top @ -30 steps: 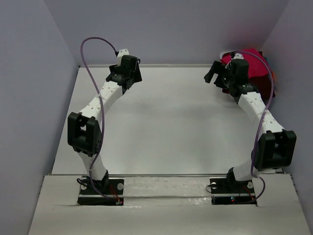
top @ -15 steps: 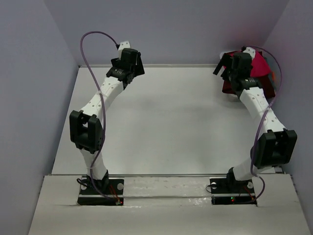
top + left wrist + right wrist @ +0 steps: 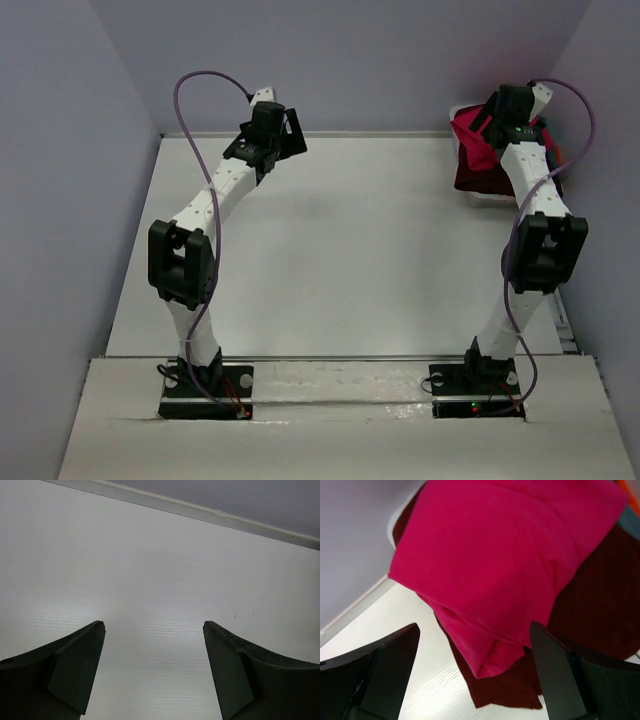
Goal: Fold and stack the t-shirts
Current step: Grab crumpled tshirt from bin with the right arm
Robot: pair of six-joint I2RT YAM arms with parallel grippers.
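The right end effector [image 3: 473, 630] stands with its fingers spread wide and nothing between them. The bright crimson-pink cloth t-shirt [image 3: 505, 555] lies directly ahead of and below it, not in contact with either finger. This shirt rests on a dark maroon cloth garment [image 3: 600, 605], which shows past its right side and under its near corner.

In the right wrist view, the pink shirt's long axis runs diagonally. It goes from the far right of the end effector down to a bunched corner just ahead of the gap between the fingers. We judge that corner to be the nearest hold.

The left end effector [image 3: 153, 625] is equally wide and empty, with only the bare white table [image 3: 160, 555] ahead of it. Both garments lie well apart from it, off to its right. The right arm is therefore the nearer, and we judge that the pick falls to it.
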